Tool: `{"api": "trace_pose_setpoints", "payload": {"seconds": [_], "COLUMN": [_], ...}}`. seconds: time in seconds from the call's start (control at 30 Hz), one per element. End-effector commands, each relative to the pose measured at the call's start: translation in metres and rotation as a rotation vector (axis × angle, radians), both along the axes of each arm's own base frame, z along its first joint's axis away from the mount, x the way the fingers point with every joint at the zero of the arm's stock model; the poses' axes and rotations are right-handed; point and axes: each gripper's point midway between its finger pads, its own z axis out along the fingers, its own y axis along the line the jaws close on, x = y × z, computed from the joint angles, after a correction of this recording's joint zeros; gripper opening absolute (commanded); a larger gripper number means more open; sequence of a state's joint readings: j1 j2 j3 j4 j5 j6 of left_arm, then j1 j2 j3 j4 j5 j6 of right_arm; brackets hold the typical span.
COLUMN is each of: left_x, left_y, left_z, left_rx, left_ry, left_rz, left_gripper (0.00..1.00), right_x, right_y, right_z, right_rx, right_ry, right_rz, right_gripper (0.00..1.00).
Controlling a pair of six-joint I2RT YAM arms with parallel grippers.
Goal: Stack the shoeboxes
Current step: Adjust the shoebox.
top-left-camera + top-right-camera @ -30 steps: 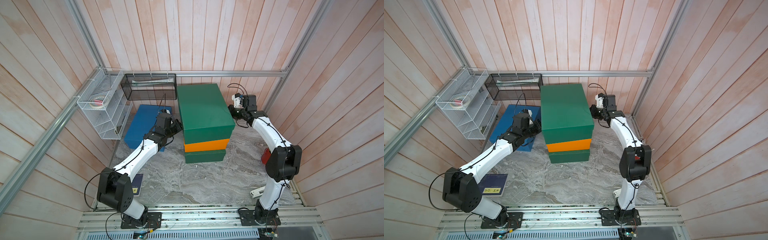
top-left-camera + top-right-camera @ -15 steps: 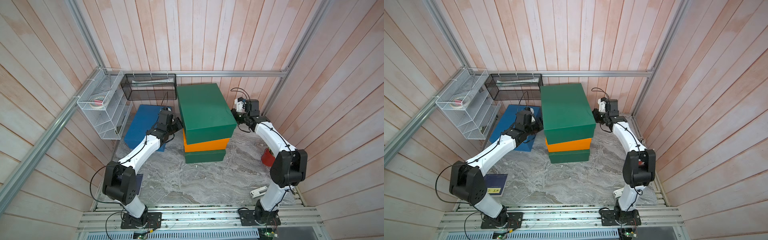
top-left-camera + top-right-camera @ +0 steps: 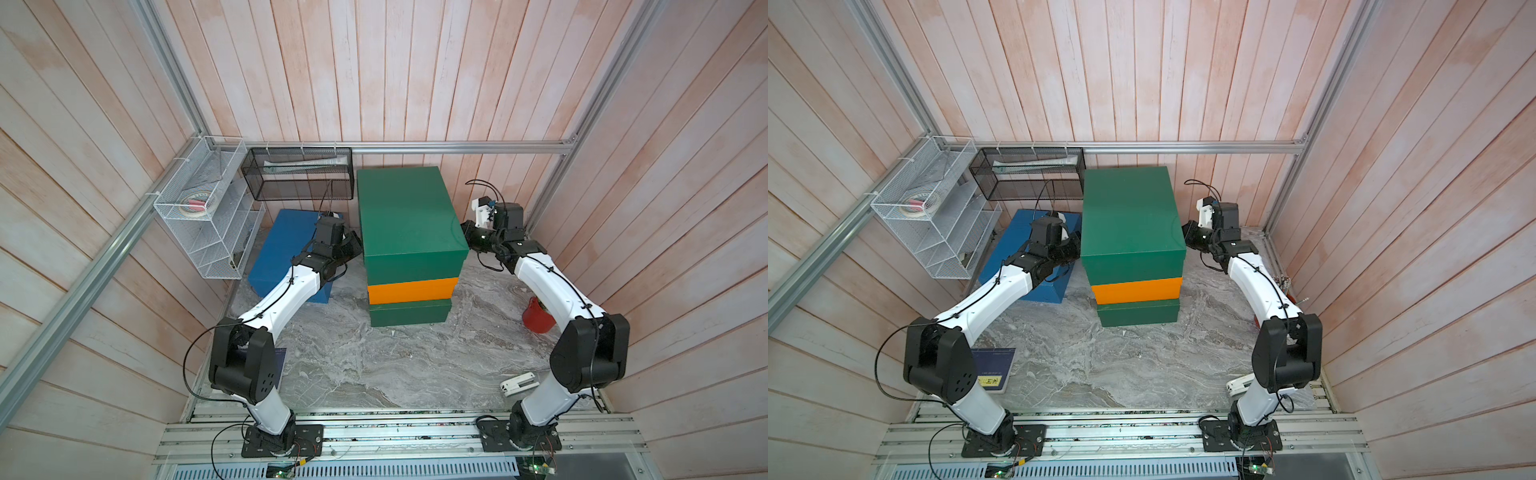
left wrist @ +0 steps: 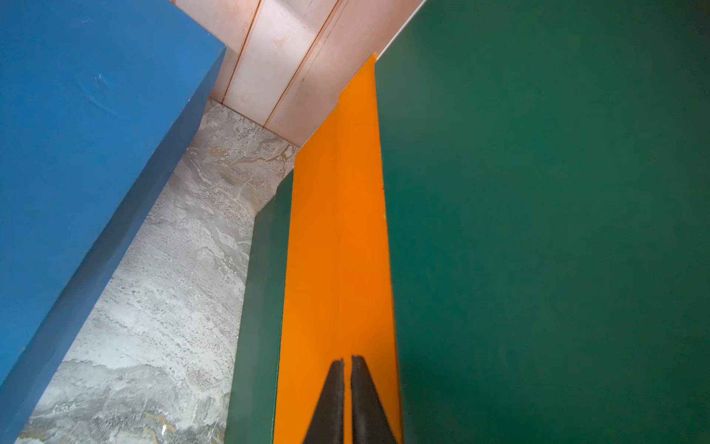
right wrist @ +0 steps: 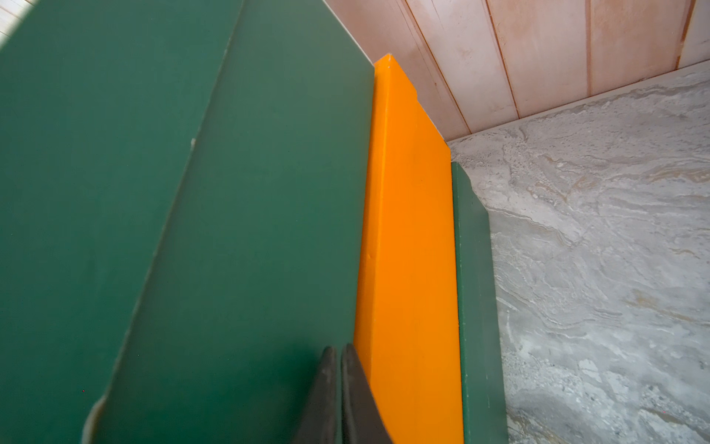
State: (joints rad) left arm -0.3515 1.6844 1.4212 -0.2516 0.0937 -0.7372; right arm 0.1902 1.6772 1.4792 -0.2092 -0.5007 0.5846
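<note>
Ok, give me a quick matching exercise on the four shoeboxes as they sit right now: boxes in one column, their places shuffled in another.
Boxes
1. blue box
2. orange box
3. upper green box
4. lower green box

Places
A. lowest of the three stacked
B. highest of the three stacked
C. sandwiched between the two green ones
D. standing apart, not stacked yet

Pairs: 1-D, 2-C, 3-B, 4-A

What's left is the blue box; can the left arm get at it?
Probably yes: the blue box sits right beside the left arm, nothing between, though its shut end effector faces the stack.
</note>
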Motion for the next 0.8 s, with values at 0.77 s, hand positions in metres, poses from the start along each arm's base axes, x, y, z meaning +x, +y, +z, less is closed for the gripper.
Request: {"api": "trace_pose_setpoints", "payload": {"seconds": [0.77], "left_x": [-0.019], "left_y": [0.036], "left_z": [-0.038], "left_rx": [0.038], "left_ry": [0.066], "left_rz": [0.058], "left_gripper": [0.10], "right_x": [-0.003], "right_y": [-0.052], "right_z": [-0.024], "right_rx": [-0.002], "right_ry": [0.034], "right_rz": [-0.085], "right_gripper": [0.09]}}
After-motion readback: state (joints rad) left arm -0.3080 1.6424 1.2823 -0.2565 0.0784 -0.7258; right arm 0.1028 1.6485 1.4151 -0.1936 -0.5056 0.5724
